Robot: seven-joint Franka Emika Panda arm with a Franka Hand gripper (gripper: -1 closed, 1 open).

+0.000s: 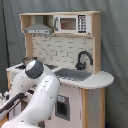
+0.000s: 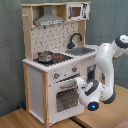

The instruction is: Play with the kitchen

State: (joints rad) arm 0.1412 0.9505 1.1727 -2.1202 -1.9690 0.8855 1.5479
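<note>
The kitchen [image 2: 50, 75] of pale wood and white panels stands at the second exterior view's left. It has a hood [image 2: 50, 21], a black faucet [image 2: 75, 39], a grey sink [image 2: 83, 50], and a metal pot [image 2: 45, 56] on the stovetop. Below are knobs [image 2: 56, 76] and the oven door [image 2: 64, 99]. My gripper [image 2: 80, 86] is at the oven door's upper right, close to its handle bar; whether it touches is unclear. In the first exterior view my white arm [image 1: 37, 92] covers the kitchen's [image 1: 75, 50] lower front and the gripper shows at the lower left.
A microwave panel [image 1: 75, 23] sits at the top beside the hood [image 1: 39, 30]. A grey curtain hangs behind. The kitchen stands on a wooden floor [image 2: 20, 119]. My arm's elbow [image 2: 119, 45] arches over at the second exterior view's right.
</note>
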